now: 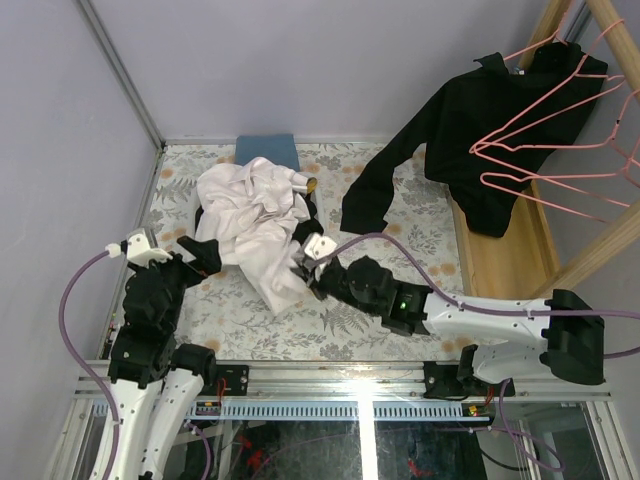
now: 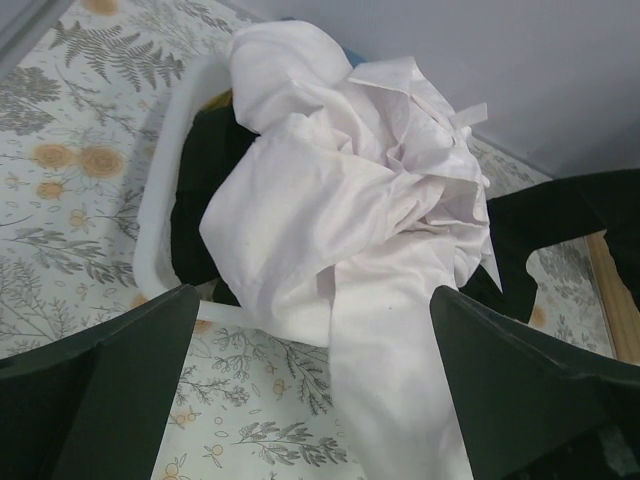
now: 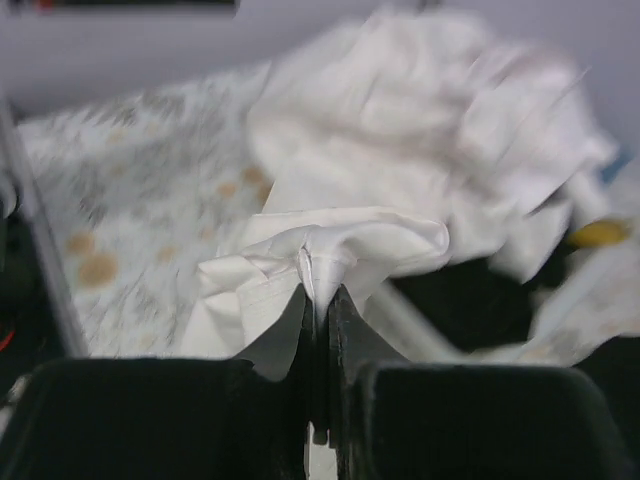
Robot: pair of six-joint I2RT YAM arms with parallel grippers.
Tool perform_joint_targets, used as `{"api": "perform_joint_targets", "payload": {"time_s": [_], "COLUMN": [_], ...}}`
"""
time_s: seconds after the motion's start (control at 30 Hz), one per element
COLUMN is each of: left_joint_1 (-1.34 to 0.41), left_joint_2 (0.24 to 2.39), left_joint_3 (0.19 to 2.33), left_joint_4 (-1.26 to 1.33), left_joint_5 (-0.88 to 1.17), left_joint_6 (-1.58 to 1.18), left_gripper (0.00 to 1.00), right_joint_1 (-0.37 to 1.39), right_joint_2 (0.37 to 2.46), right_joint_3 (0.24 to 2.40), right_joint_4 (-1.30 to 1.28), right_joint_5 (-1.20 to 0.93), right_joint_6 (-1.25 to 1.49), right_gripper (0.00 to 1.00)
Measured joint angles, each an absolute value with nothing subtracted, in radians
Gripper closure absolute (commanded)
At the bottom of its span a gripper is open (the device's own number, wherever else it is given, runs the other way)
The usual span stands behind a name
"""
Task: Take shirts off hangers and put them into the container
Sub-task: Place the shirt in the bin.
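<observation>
- The table (image 1: 250, 322) has a pale surface printed with grey ferns and orange flowers;
- a white basket (image 2: 158, 205) stands on it toward the far left, with dark cloth inside;
- a white shirt (image 1: 255, 215) is heaped over the basket, and its tail spills past the near rim onto the print;
- a folded blue cloth (image 1: 267, 148) lies at the far edge, just behind the basket;
- a long wooden tray (image 1: 500, 258) runs along the right side;
- a black shirt (image 1: 470, 130) drapes one sleeve down from the tray's side onto the table.
</observation>
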State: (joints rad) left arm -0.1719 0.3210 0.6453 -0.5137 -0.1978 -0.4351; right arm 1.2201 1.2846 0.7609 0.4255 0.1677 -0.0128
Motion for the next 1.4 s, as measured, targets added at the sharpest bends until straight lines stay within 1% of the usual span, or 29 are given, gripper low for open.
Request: {"api": "perform_joint_targets", "payload": {"time_s": [0.1, 0.27, 0.4, 0.47, 0.57, 0.63, 0.67, 0.73, 0.77, 0.83, 0.9, 1.0, 1.07, 1.2, 1.33, 1.4], "left_joint_1": [-0.172, -0.172, -0.172, -0.172, -0.172, -0.172, -0.172, -0.172, -0.172, -0.172, -0.172, -0.172, -0.172, -0.172, -0.172, -0.172], "left_joint_2": [0.285, 0.246, 0.248, 0.258, 0.285, 0.303, 0.310, 0.321, 0.325, 0.327, 0.328, 0.334, 0.342, 0.352, 0.353, 0.353], "left_joint_3": [0.646, 0.646, 0.646, 0.646, 0.646, 0.647, 0.647, 0.647, 0.647, 0.649, 0.649, 0.651, 0.651, 0.653, 0.654, 0.655], "left_joint_4": [-0.524, -0.533, -0.535, -0.535, -0.536, -0.536, -0.536, -0.537, -0.537, -0.537, -0.538, -0.538, -0.538, -0.538, -0.538, -0.538], "left_joint_5": [-0.241, -0.286, -0.295, -0.295, -0.294, -0.291, -0.289, -0.285, -0.284, -0.281, -0.277, -0.272, -0.269, -0.268, -0.268, -0.268], "left_joint_6": [-0.444, -0.456, -0.458, -0.458, -0.458, -0.458, -0.458, -0.458, -0.458, -0.458, -0.458, -0.458, -0.457, -0.457, -0.457, -0.458], "left_gripper": [0.00, 0.00, 0.00, 0.00, 0.00, 0.00, 0.00, 0.00, 0.00, 0.00, 0.00, 0.00, 0.00, 0.00, 0.00, 0.00], "right_joint_1": [1.216, 1.149, 1.066, 1.034, 1.004, 0.994, 0.993, 0.994, 0.994, 0.995, 0.994, 0.993, 0.993, 0.989, 0.982, 0.980], "right_joint_2": [1.318, 1.518, 1.719, 1.852, 2.070, 2.186, 2.216, 2.258, 2.260, 2.254, 2.240, 2.192, 2.152, 2.039, 1.890, 1.792], "right_joint_3": [0.911, 1.253, 1.471, 1.595, 1.812, 1.897, 1.906, 1.895, 1.870, 1.832, 1.828, 1.842, 1.862, 1.880, 1.826, 1.734], "right_joint_4": [0.456, 0.454, 0.450, 0.427, 0.316, 0.242, 0.214, 0.161, 0.150, 0.147, 0.144, 0.108, 0.079, 0.030, 0.012, 0.019], "right_joint_5": [0.262, 0.345, 0.385, 0.403, 0.408, 0.408, 0.409, 0.408, 0.405, 0.404, 0.409, 0.410, 0.407, 0.393, 0.317, 0.242], "right_joint_6": [-0.124, -0.228, -0.260, -0.283, -0.326, -0.345, -0.350, -0.357, -0.358, -0.364, -0.371, -0.373, -0.369, -0.331, -0.244, -0.179], "right_gripper": [1.00, 1.00, 1.00, 0.99, 0.97, 0.95, 0.91, 0.59, 0.50, 0.38, 0.32, 0.26, 0.24, 0.24, 0.31, 0.38]}}
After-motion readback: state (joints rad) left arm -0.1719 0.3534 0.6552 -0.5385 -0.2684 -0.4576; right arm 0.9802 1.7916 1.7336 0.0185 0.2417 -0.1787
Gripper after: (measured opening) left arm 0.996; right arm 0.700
